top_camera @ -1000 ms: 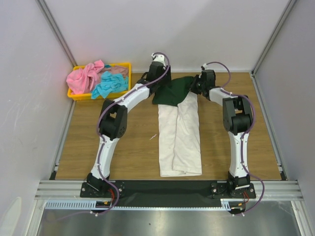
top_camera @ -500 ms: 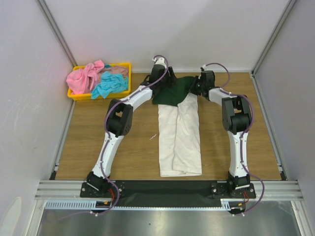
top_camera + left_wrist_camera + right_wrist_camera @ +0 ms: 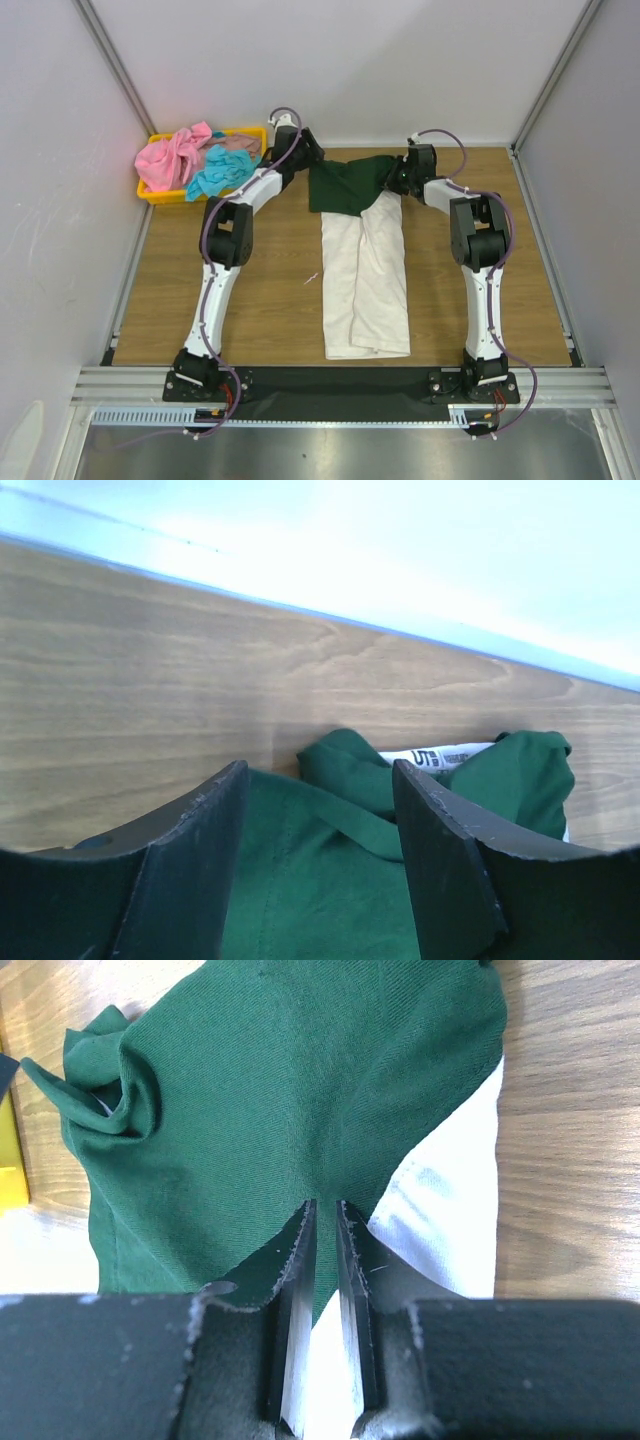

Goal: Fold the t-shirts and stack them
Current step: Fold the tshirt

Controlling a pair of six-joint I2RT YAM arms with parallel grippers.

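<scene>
Bare tabletop [image 3: 250, 300] flanks the folded t-shirt [image 3: 365, 290] on both sides, permitting passage. The yellow tray [image 3: 152, 195], heaped with shirts [image 3: 175, 158], obstructs the far-left corner.

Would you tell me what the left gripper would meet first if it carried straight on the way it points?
Most likely the bunched dark green sleeve of the t-shirt, just ahead of the left gripper, whose jaws stand open; depth is unclear.
</scene>
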